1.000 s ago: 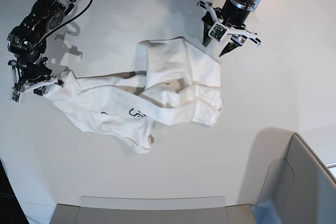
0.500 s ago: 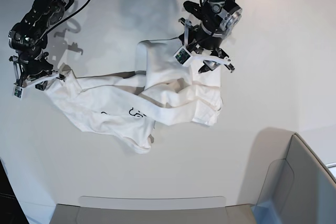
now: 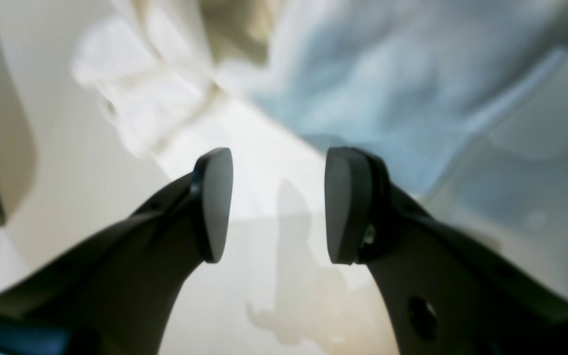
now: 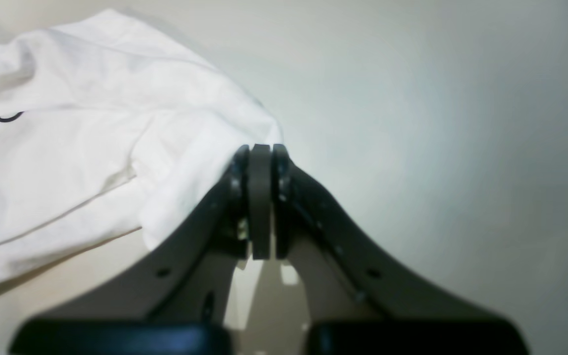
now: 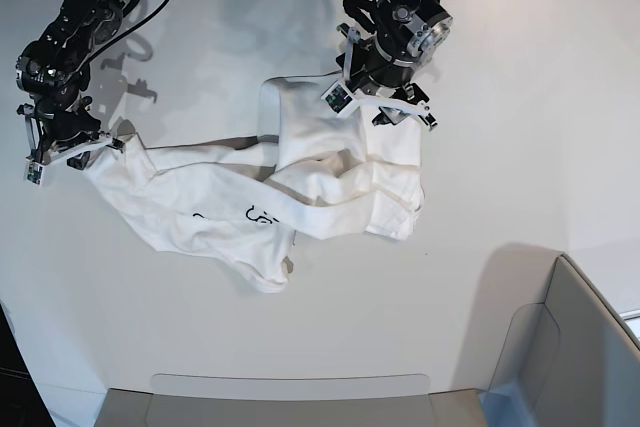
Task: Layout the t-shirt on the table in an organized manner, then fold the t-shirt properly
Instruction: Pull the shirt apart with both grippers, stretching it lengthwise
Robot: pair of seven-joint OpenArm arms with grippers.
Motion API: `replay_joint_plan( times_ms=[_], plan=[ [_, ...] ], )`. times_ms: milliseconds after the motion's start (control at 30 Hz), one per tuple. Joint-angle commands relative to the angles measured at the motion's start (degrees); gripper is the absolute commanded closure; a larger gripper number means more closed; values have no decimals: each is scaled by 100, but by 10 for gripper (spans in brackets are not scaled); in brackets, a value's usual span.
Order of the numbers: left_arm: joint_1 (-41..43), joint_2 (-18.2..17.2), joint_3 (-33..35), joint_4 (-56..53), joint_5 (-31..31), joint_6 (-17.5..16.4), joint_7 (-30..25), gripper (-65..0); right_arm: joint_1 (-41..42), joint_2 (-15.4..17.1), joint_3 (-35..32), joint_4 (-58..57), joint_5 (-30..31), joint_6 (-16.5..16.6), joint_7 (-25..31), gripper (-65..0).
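Note:
The white t-shirt (image 5: pixel 300 182) lies crumpled and twisted in the middle of the white table (image 5: pixel 520 147), with some dark lettering showing near its lower fold. In the base view my right gripper (image 5: pixel 72 154) sits at the left, shut on the shirt's stretched left end. The right wrist view shows its jaws (image 4: pixel 260 197) pressed together at the edge of the t-shirt (image 4: pixel 91 148). My left gripper (image 5: pixel 376 110) hovers over the shirt's upper right fold. In the left wrist view it (image 3: pixel 276 204) is open and empty, with blurred t-shirt (image 3: pixel 141 98) cloth beyond the fingertips.
A grey bin-like corner piece (image 5: pixel 570 347) stands at the bottom right. A grey strip (image 5: pixel 290 402) runs along the table's near edge. Both arms' cables and links reach in from the top edge.
My left gripper has swung left and down, from beside the shirt's top right to above its upper fold, staying open. The right gripper has shifted slightly, still holding the shirt's end.

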Motion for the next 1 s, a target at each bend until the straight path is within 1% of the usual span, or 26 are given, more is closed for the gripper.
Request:
replay_joint_plan(
  times_ms=[0,167,267,367,467,600,667,767,800,867,967],
  plan=[
    [-55,91,31,96,-123,53,-98,-305,87,53,-11,100,35,31,129,0],
    [-178,100,31,61,-562,53,95,-305,105,53,-11,100,35,31,129,0],
    [-337,83,40,-88,-896,53,394,-305,105,53,-20,100,35,31,129,0],
    [-618,91,40,-475,-1142,53,631,-305,87,62,-187,100,35,31,129,0],
    [-767,91,31,-827,-1380,53,658,-304,87,62,-275,100,17,31,129,0],
    [-785,91,-4,-932,-1582,53,658,-294,87,62,-301,100,26,31,129,0],
    [-785,91,-4,-932,-1547,53,658,-245,87,62,-301,100,26,31,129,0],
    [-794,48,-101,-932,-1529,53,658,-122,96,62,-301,100,26,31,129,0],
    [-803,48,-285,-932,-1529,53,649,-73,105,71,-301,100,26,31,129,0],
    [-996,48,-707,-950,-1529,53,614,0,113,114,-328,100,26,31,129,0],
    [-1400,-102,-1411,-1038,-1529,53,658,0,113,273,-556,91,35,31,138,0]
  ],
)
